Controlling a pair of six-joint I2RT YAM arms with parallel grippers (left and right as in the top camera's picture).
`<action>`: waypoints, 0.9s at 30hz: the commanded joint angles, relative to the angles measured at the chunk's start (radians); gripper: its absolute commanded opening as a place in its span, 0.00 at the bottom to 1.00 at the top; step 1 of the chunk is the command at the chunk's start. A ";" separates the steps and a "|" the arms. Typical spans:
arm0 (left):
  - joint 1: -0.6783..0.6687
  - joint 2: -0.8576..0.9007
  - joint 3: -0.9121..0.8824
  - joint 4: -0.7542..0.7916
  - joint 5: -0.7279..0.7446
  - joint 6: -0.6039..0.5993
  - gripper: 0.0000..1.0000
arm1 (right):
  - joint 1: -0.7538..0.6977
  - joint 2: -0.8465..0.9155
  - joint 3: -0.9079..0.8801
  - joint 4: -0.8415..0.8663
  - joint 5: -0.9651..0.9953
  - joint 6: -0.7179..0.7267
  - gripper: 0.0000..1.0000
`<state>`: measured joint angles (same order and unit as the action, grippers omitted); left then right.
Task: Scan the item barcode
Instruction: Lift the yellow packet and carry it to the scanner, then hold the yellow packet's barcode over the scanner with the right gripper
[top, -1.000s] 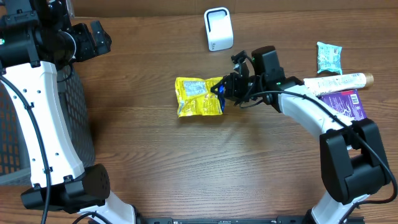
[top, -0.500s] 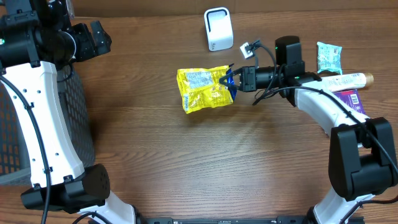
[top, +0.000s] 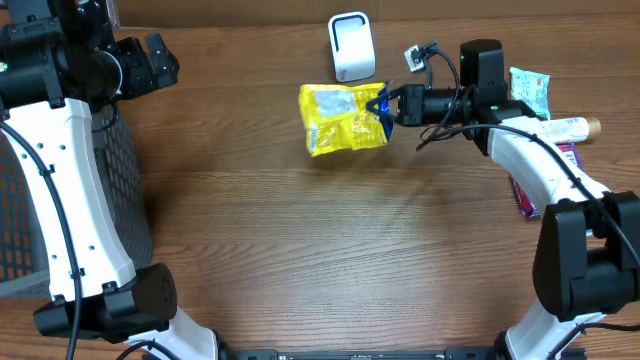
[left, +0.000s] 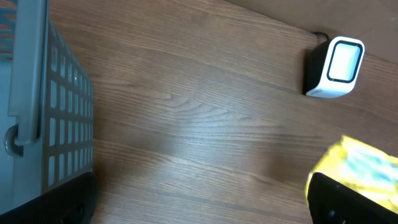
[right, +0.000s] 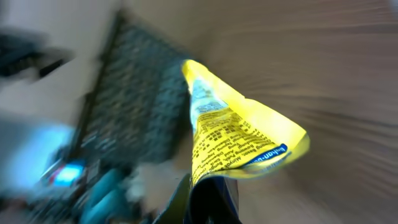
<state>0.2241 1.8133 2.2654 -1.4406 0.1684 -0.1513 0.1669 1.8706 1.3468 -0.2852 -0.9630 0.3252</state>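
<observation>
we see our right gripper clamped on the right edge of the yellow packet, holding it lifted off the wooden table just in front of the white scanner. our left gripper hangs near the grey basket at the table's left side, with its jaws wide apart and nothing between them.
</observation>
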 joint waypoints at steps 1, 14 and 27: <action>-0.005 -0.002 0.012 0.002 0.008 -0.006 1.00 | 0.023 -0.042 0.079 -0.108 0.493 -0.091 0.04; -0.005 -0.002 0.012 0.002 0.008 -0.006 1.00 | 0.170 -0.042 0.161 -0.061 1.201 -0.520 0.04; -0.005 -0.002 0.012 0.002 0.008 -0.006 1.00 | 0.187 -0.016 0.161 0.370 1.249 -0.949 0.04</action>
<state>0.2241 1.8133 2.2654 -1.4406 0.1688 -0.1513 0.3492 1.8709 1.4609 0.0399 0.2771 -0.5037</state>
